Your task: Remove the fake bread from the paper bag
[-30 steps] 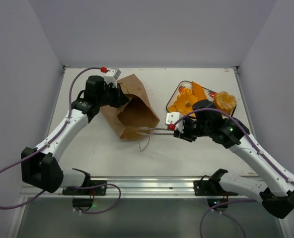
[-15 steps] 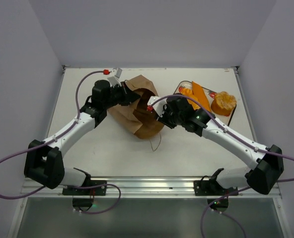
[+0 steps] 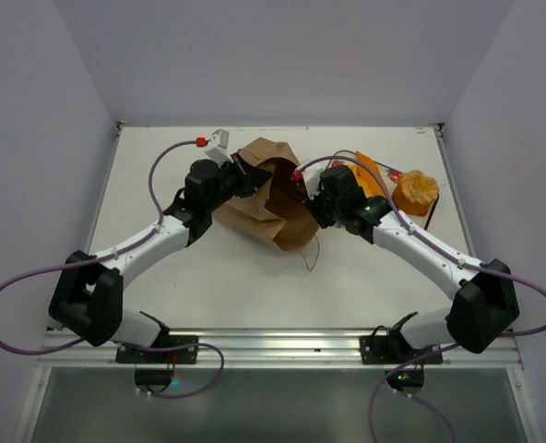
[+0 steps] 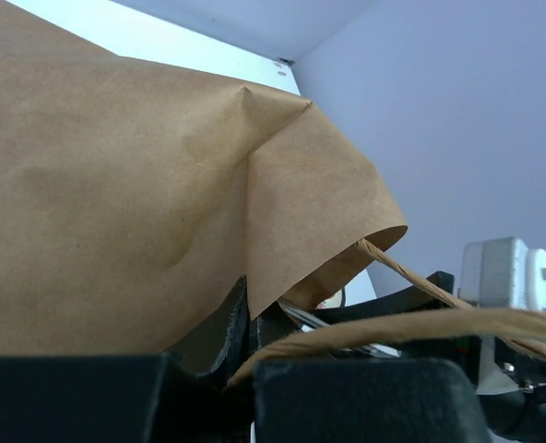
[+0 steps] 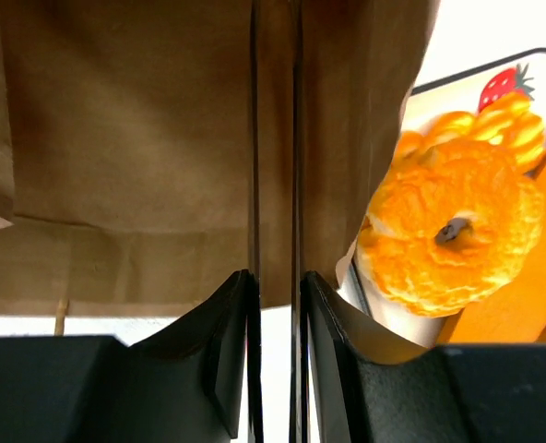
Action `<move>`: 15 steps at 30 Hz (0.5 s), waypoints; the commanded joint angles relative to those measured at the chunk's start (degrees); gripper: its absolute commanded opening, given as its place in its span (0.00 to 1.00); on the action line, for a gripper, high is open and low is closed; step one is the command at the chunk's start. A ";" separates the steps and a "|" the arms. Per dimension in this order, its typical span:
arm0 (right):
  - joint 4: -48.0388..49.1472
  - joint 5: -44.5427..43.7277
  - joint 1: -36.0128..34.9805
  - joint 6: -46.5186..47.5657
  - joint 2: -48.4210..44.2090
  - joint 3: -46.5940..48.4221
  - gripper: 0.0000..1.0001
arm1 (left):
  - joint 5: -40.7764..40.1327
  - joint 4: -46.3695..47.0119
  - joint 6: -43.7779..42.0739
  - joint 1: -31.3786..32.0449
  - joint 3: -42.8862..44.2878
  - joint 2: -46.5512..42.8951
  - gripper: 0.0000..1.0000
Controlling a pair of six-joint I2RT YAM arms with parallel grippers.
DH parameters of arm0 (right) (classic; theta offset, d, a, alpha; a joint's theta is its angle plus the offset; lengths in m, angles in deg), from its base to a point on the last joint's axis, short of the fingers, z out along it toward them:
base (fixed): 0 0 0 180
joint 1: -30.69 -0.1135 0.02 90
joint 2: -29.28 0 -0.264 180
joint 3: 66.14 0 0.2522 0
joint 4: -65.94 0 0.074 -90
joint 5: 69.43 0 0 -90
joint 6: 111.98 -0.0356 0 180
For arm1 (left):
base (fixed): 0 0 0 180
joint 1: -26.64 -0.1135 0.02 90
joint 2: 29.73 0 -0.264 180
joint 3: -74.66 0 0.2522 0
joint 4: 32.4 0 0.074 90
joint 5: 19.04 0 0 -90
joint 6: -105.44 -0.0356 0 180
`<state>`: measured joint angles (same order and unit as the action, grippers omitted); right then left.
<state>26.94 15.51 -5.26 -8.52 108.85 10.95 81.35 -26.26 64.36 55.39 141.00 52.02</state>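
Brown kraft paper bag (image 3: 275,205): lies slumped mid-table, its mouth turned toward the right arm.

Left gripper (image 3: 241,176): closed, pinching the bag's rim and holding it up.

Right gripper (image 5: 275,300): clamped on metal tongs (image 5: 297,138). The two blades stand nearly together and run into the bag. Nothing shows between them, and the tips are out of view.

Fake bread: ring loaf (image 5: 453,235), baguette (image 3: 370,173) and a round knobbly piece (image 3: 415,190) rest on the strawberry-print tray (image 5: 462,92), just beside the bag. Whether any piece remains inside cannot be told.

Step in hand, by judgement: probing the bag's interior for a further piece.

Next move calls for: spreading the blades to straddle a piece, closing them on it, then drawing it out through the mouth with the rim held open.

Risk: the thin paper may snag the blades.
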 commanded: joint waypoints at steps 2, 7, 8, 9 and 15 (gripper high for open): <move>5.72 0.22 -0.18 -6.85 -1.52 -1.72 0.32 | -6.60 7.69 2.75 2.01 -0.72 -1.16 0.00; 4.41 -1.44 -0.09 -12.91 -0.12 0.03 0.31 | -8.90 8.84 3.46 3.15 -0.11 -0.46 0.00; 4.14 -2.23 -0.09 -14.14 0.67 0.30 0.32 | -8.99 8.75 3.46 3.15 0.15 -0.02 0.00; 4.14 -2.58 -0.09 -15.90 0.93 0.39 0.32 | -8.90 8.40 3.37 3.15 0.42 0.16 0.00; 3.70 -0.92 0.43 -24.60 1.73 0.30 0.33 | -8.20 6.91 1.61 3.15 0.95 0.68 0.00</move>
<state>28.45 14.55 -5.23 -26.25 110.56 9.31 74.92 -23.07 66.35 58.30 140.50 52.59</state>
